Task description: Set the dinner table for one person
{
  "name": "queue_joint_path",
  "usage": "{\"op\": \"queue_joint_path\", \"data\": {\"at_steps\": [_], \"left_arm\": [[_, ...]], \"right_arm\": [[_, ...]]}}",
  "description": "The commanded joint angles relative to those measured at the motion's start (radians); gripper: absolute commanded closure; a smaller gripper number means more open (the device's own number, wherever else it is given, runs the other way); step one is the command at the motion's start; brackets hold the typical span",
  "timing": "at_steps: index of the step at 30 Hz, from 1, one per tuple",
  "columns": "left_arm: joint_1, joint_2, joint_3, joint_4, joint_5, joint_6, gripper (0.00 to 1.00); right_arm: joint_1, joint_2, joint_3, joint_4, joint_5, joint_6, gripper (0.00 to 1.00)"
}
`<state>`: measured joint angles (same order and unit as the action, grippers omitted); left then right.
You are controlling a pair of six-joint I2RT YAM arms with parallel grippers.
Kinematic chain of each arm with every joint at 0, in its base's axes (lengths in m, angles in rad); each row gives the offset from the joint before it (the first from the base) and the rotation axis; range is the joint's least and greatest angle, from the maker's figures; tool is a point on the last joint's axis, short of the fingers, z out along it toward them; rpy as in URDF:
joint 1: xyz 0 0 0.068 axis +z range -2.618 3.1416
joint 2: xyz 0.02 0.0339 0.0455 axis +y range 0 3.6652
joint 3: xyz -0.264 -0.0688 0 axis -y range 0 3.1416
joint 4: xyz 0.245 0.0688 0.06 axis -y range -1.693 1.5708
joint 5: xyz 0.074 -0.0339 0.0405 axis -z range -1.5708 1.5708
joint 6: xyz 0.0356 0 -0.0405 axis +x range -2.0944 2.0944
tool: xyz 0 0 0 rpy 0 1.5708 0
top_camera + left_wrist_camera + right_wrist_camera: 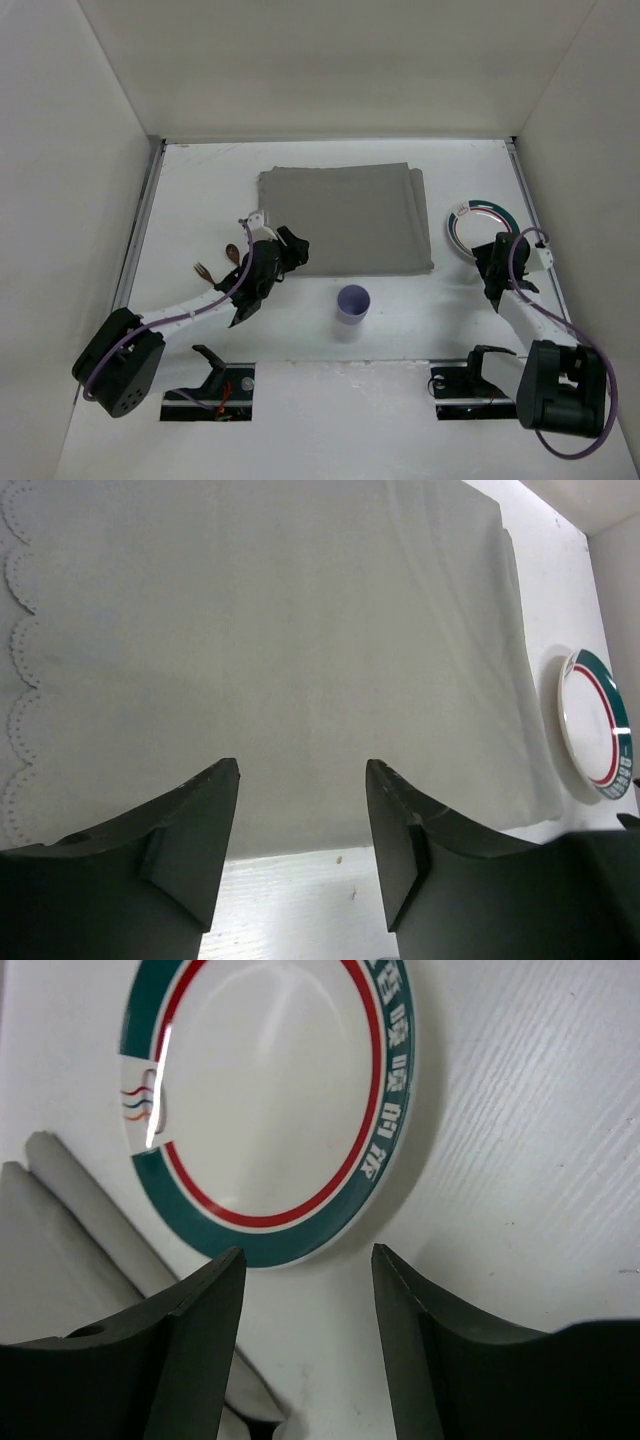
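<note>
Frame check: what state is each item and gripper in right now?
placemat, spread flat on the dinner table, nothing on it
plate, right side up, empty, right of the placemat
cup, upright, standing apart from the placemat
fork and spoon, lying left of the placemat
left gripper, open, empty, at the placemat's edge
right gripper, open, empty, beside the plate

One large flat matte white bench [400,335] is counted. On it are found one grey rectangular cloth placemat [345,220], one round white plate with a green and red rim [468,222], one small lilac cup [352,302], one brown spoon [230,252] and one brown fork [202,269]. Two black pincers are seen: the left pincer [302,770] and the right pincer [308,1253].
</note>
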<state>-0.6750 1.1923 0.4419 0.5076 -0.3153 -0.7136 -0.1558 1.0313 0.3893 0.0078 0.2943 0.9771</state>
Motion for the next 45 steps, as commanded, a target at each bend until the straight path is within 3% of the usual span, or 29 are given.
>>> {"op": "queue_joint_path", "data": {"at_steps": [1,8,11,13,17,20,25,28,31,38,45], "left_arm": [[0.001,-0.042,-0.057,0.149,0.019,0.071,0.47],[0.012,-0.039,-0.069,0.158,0.024,0.057,0.46],[0.018,-0.028,-0.069,0.158,0.024,0.054,0.45],[0.022,-0.023,-0.069,0.158,0.027,0.051,0.45],[0.035,-0.020,-0.072,0.160,0.022,0.048,0.45],[0.056,-0.025,-0.081,0.160,0.021,0.037,0.46],[0.099,-0.082,-0.106,0.164,0.031,0.034,0.46],[0.127,-0.140,-0.127,0.166,0.041,0.037,0.47],[0.159,-0.172,-0.147,0.169,0.035,0.034,0.48],[0.220,-0.194,-0.170,0.169,0.032,0.023,0.49],[0.225,-0.194,-0.180,0.177,0.013,0.032,0.49]], "right_arm": [[-0.037,0.065,0.071,0.084,0.011,0.047,0.42],[-0.107,0.193,0.056,0.152,0.002,0.078,0.43],[-0.127,0.266,0.069,0.193,-0.038,0.078,0.48],[-0.147,0.308,0.079,0.224,-0.075,0.083,0.55],[-0.179,0.345,0.071,0.268,-0.115,0.107,0.84],[-0.181,0.287,0.043,0.310,-0.119,0.130,0.97],[-0.158,-0.003,0.025,0.314,-0.057,0.127,0.98],[-0.080,-0.127,0.072,0.294,-0.055,0.068,0.98],[0.049,-0.142,0.124,0.293,-0.058,0.022,0.97],[0.449,0.240,0.339,0.400,-0.240,-0.015,0.97],[0.600,0.541,0.494,0.451,-0.296,-0.017,0.97]]}}
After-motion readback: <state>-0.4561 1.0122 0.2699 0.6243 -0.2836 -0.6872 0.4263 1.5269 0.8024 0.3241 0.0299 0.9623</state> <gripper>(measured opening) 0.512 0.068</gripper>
